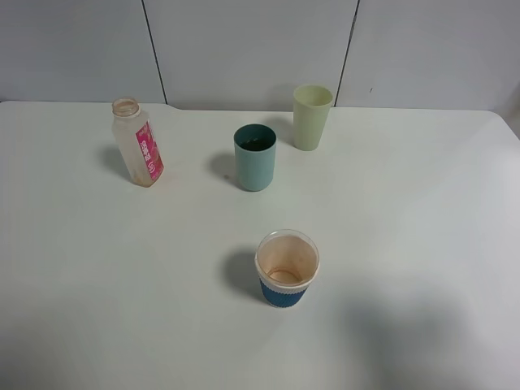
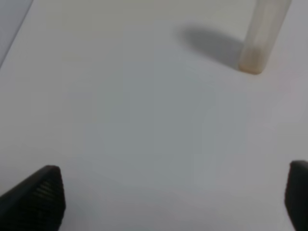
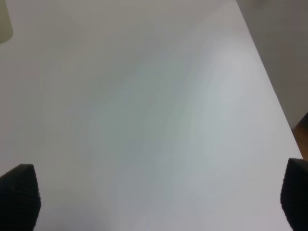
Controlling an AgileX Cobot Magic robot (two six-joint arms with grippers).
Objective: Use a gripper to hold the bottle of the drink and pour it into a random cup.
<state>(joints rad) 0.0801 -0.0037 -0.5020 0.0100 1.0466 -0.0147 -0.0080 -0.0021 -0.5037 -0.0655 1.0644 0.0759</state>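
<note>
Bottle (image 1: 138, 145) first: it stands upright on the left part of the white table (image 1: 422, 244), capless, its neck leaning slightly away from the cups, with only a trace of brown at the bottom as far as I can see. The teal cup (image 1: 255, 158) sits to its right, well apart, and a pale yellow-green cup (image 1: 312, 117) stands just behind that one. A paper cup with a blue sleeve (image 1: 287, 269) is nearer the front.

No arm shows from overhead. The left wrist camera fills the gap: the left gripper (image 2: 168, 197) has its dark fingertips (image 2: 41, 192) spread wide with nothing between them, and the bottle's base (image 2: 253, 60) lies ahead and off to one side, long axis vertical. So the left arm looks the nearer one, and I'd judge it must slide across before closing on the body.

The right gripper (image 3: 159, 197) is likewise spread and empty, over bare table.
</note>
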